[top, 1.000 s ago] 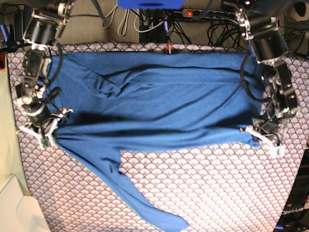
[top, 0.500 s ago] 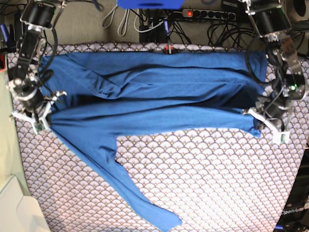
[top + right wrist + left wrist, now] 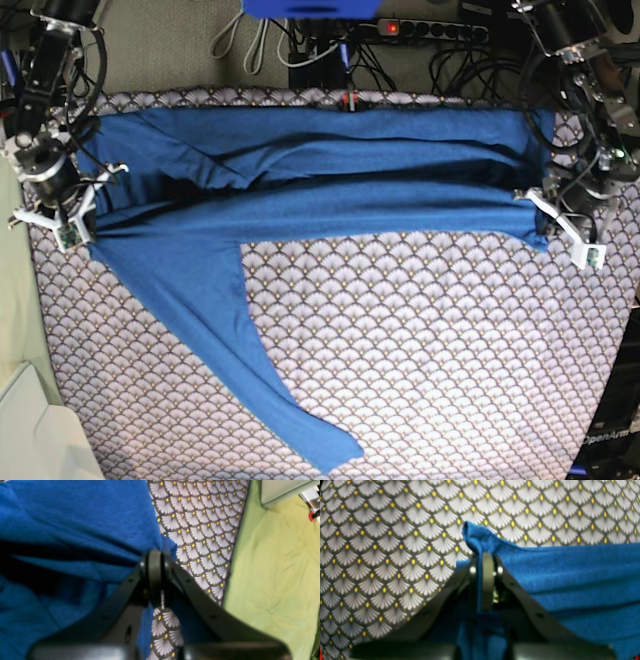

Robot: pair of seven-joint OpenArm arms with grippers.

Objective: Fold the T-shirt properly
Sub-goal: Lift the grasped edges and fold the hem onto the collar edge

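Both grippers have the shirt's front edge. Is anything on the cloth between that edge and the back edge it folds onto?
Nothing visible. The left gripper and right gripper pinch the T-shirt; only its own fabric lies ahead. One sleeve trails over the patterned tablecloth.

Robotics lab (power strip (image 3: 430,28), cables (image 3: 300,55))

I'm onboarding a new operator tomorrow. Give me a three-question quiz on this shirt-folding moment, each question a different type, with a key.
1. True or false: both grippers are shut on the T-shirt.
2. Multiple choice: the loose sleeve trails toward which edge of the base view? A) top B) bottom C) right
3. Short answer: what pattern covers the tablecloth?

Key: 1. True; the left gripper and right gripper each pinch blue fabric. 2. B. 3. Fan-shaped scales with yellow dots.
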